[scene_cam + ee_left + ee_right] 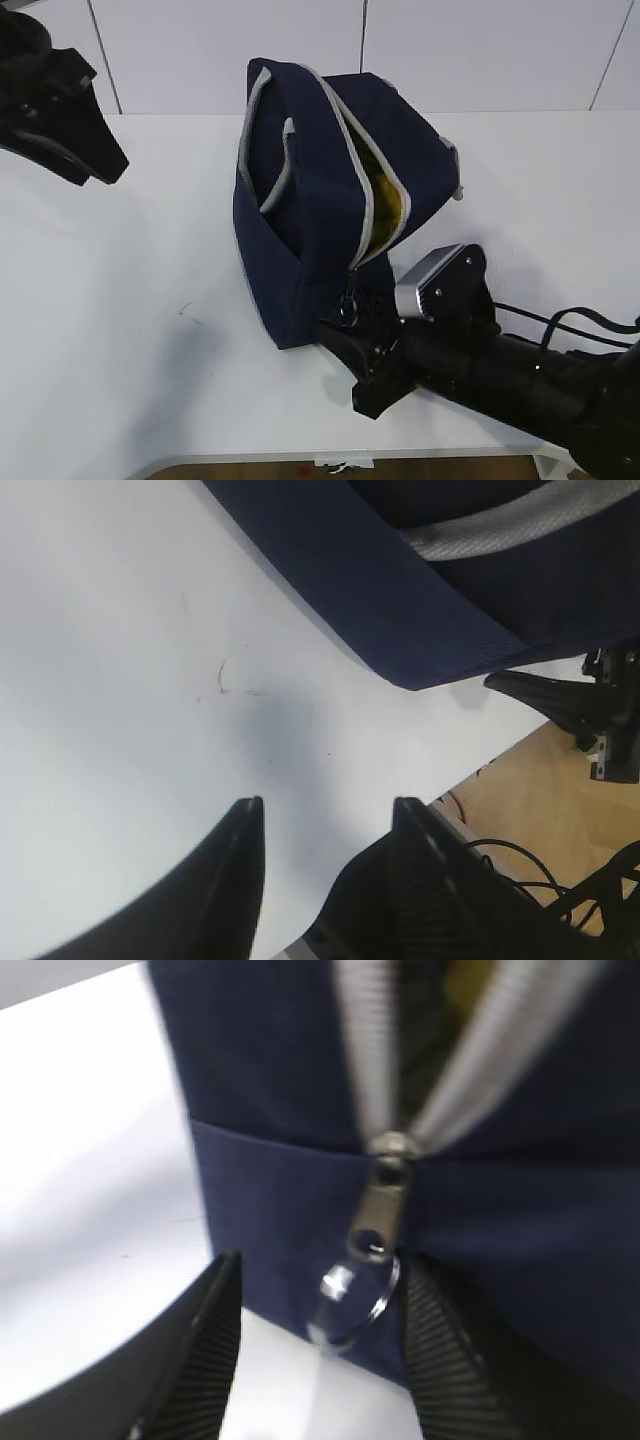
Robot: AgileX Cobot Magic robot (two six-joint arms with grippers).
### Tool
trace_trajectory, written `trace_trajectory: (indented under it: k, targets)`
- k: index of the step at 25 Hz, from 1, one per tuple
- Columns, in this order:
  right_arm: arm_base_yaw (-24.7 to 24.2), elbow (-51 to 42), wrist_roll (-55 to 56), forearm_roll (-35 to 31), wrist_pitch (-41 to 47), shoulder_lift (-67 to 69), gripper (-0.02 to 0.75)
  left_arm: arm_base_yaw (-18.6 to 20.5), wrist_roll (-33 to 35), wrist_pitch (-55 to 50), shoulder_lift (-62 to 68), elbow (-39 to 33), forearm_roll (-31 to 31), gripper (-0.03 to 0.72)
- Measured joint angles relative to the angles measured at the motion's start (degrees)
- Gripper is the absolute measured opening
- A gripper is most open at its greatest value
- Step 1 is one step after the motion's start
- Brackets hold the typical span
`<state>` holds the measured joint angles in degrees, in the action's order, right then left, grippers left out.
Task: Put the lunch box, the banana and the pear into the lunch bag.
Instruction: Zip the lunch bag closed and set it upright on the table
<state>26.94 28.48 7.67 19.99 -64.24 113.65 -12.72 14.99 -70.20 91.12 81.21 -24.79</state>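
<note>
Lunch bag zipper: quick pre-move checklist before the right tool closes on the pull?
1. Ring pull sits between the right tool's fingers: ok.
2. Right tool open, nothing held: ok.
3. Lunch bag zipper open, slider at the near end: ok.
4. Contents: something yellow shows inside; banana, pear or lunch box cannot be told apart: cannot tell.
5. Left tool open, empty, over bare table, clear of the bag: ok.
6. Bag braced against the pull: not ok, nothing holds it.
</note>
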Motion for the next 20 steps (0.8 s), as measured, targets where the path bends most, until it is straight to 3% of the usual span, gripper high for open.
trace_trajectory:
  k: [9, 20]
  targets:
    - [0.0, 0.0, 1.34, -0.57, 0.74, 0.08, 0.386, 0.0, 0.0, 0.0, 0.0, 0.0, -0.13, 0.316]
    - [0.0, 0.0, 1.47, -1.91, 0.74, 0.08, 0.248, 0.0, 0.0, 0.0, 0.0, 0.0, -0.13, 0.307]
